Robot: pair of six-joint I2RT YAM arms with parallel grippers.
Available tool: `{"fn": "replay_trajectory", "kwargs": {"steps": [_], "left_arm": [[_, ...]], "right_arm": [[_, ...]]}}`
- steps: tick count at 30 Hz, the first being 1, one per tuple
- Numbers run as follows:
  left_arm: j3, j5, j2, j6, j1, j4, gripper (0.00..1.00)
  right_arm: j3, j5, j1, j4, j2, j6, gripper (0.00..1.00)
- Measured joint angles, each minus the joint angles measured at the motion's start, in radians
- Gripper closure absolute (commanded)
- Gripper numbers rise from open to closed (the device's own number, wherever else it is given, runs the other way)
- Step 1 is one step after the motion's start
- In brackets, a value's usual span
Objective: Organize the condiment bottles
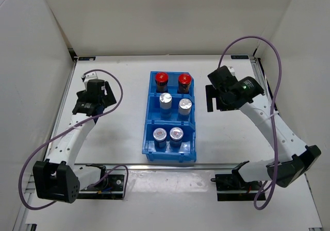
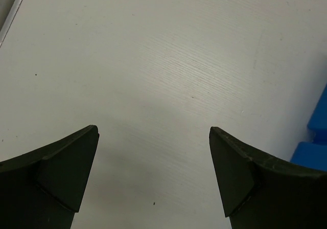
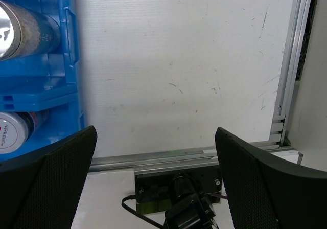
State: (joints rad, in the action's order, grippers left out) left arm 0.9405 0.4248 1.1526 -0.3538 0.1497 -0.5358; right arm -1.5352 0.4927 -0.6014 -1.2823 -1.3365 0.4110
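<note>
A white table [image 1: 118, 138] inside white walls [image 1: 31, 45] fills the top view. At the centre of that frame you find all six condiment bottles [image 1: 165, 100] standing upright in the blue bin [image 1: 148, 147], two side by side in each of its three compartments. The red-capped pair [image 1: 162, 78] occupies the uppermost compartment. The taller silver-capped pair [image 1: 185, 105] sits in the middle one. The shorter silver-capped pair [image 1: 160, 134] sits in the lowest, nearest the arm bases.

Your left gripper [image 2: 153, 131] is at the left of the top frame, well apart from the bin. Its wrist view shows the fingers [image 2: 66, 173] spread wide over bare table with nothing between them, and only a blue corner of the bin at the right edge.

Your right gripper [image 3: 155, 131] is at the upper right of the top frame, near the bin's right wall but not touching it. Its fingers [image 3: 265, 183] are likewise spread wide and hold nothing. In that wrist view the bin runs down the left edge with two silver-capped bottles showing, and the aluminium rail [image 3: 291, 60] runs down the right edge.
</note>
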Motion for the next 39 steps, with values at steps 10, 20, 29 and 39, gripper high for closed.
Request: {"fn": "replay_trajectory", "kwargs": {"steps": [10, 20, 29, 39], "left_arm": [[-0.077, -0.133, -0.143, -0.134, -0.064, 0.183, 0.00], [-0.119, -0.171, -0.141, -0.085, -0.066, 0.244, 0.00], [-0.428, -0.147, -0.158, 0.024, -0.073, 0.598, 0.00], [-0.637, -0.172, -0.010, 0.176, -0.086, 1.020, 0.00]], "right_arm": [[0.046, -0.027, 0.000, 0.002, 0.085, -0.030, 0.01], [0.085, -0.096, 0.000, -0.006, 0.144, -0.027, 0.01], [0.052, -0.060, 0.000, -0.003, 0.039, -0.066, 0.01], [-0.065, -0.032, 0.000, 0.005, -0.142, -0.105, 0.01]]}}
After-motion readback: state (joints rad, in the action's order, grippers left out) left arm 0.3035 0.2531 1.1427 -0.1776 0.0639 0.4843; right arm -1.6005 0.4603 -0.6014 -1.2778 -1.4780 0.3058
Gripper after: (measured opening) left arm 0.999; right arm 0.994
